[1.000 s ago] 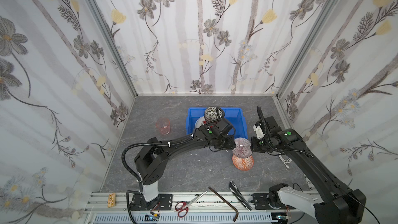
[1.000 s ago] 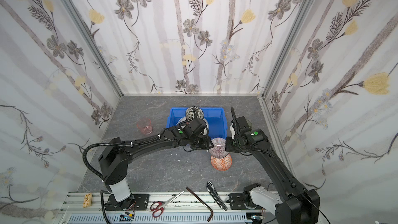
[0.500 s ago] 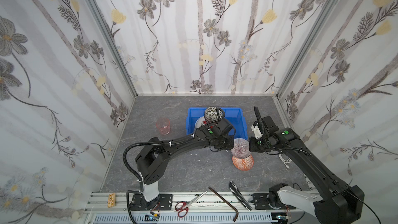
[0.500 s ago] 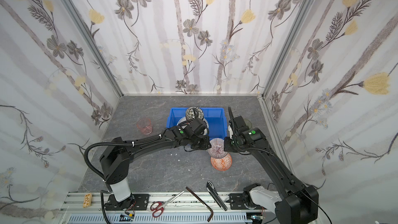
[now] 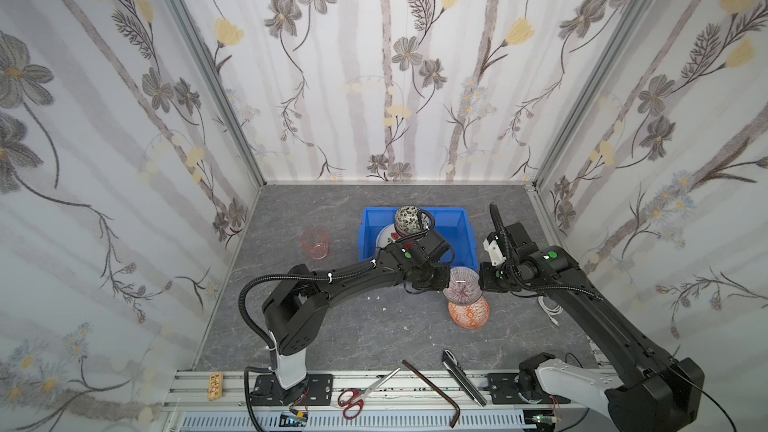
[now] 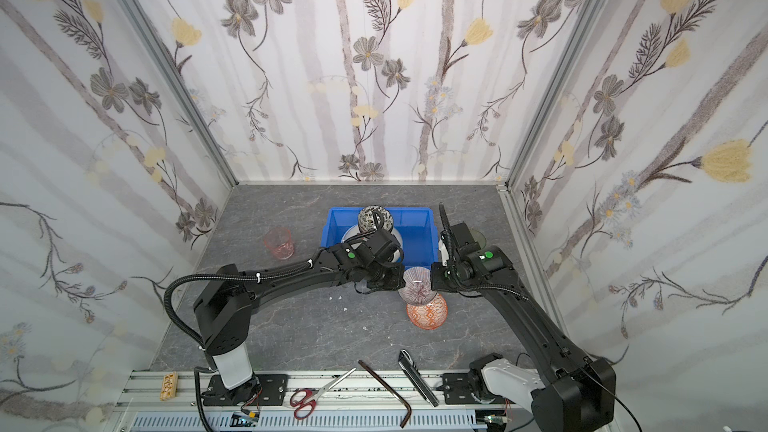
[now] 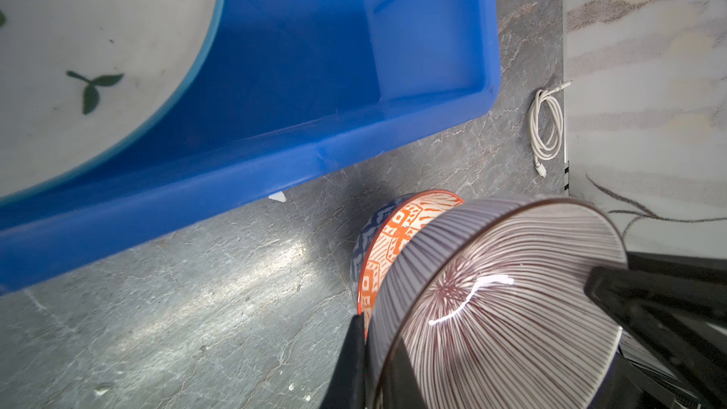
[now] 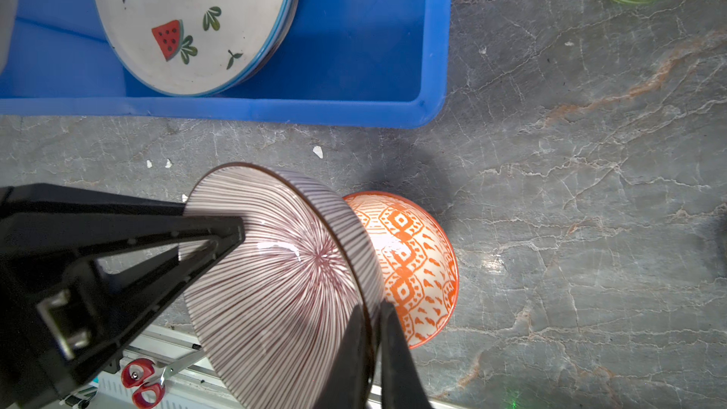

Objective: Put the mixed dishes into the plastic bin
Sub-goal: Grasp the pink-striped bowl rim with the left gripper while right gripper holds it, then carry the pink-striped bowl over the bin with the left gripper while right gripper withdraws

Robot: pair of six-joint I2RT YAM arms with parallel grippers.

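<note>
**Two grippers on one bowl, just short of the bin**

From where I stand a good deal is masked. The striped bowl (image 8: 275,300) covers part of the orange bowl (image 8: 413,265) below it, and I cannot tell whether the two touch. Of the orange one's blue-patterned outside only a sliver peeps out. The left arm's wrist hides most of the watermelon plate (image 5: 384,236) lying in the blue bin (image 5: 461,234), with a dark leafy bowl (image 5: 409,218) at the bin's far wall. The green glass (image 6: 473,236) is half behind the right arm and cut off in both wrist views.

The left arm stretches low and long across the middle to the bin's front right corner. The right arm bends in from the right to meet it. The left gripper (image 7: 373,332) is clamped tight on one side of the striped bowl's rim. The right gripper (image 8: 373,312) sits narrow astride the opposite rim. The bowl hangs tilted between them, outside the bin, in front of its near wall. A pink glass (image 5: 314,243) stands well apart on the left.
</note>
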